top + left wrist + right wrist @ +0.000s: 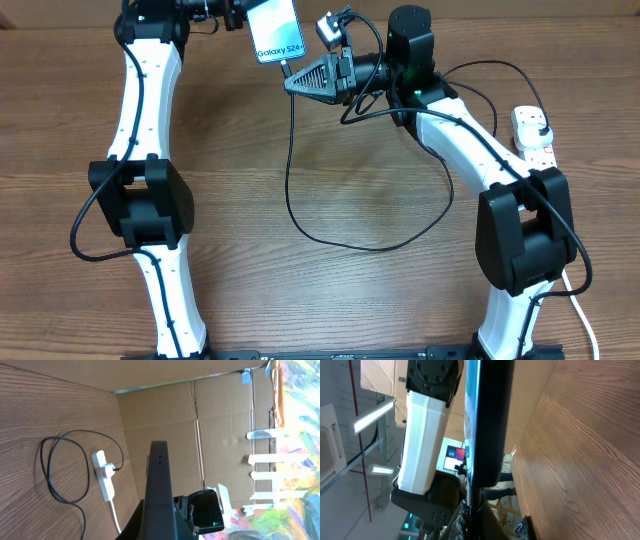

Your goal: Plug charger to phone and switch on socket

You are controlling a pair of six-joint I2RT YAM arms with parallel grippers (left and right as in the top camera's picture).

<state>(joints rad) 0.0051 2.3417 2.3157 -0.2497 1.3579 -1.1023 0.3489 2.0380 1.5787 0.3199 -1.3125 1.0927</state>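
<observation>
The phone (275,30), light blue screen up, is held above the far edge of the table by my left gripper (243,18), which is shut on its top end. My right gripper (294,82) is shut on the charger's connector tip (286,69), which sits right at the phone's bottom edge. The black charger cable (330,238) loops over the table to its plug (541,131) in the white socket strip (530,140) at the right. In the left wrist view the phone (159,485) is edge-on, with the strip (104,480) beyond it. The right wrist view shows the phone's edge (490,420) above my fingers (475,520).
The strip's thick white cord (585,320) runs off the front right. Cardboard walls (165,425) stand behind the table. The left arm's white link (425,435) is close beside the phone in the right wrist view.
</observation>
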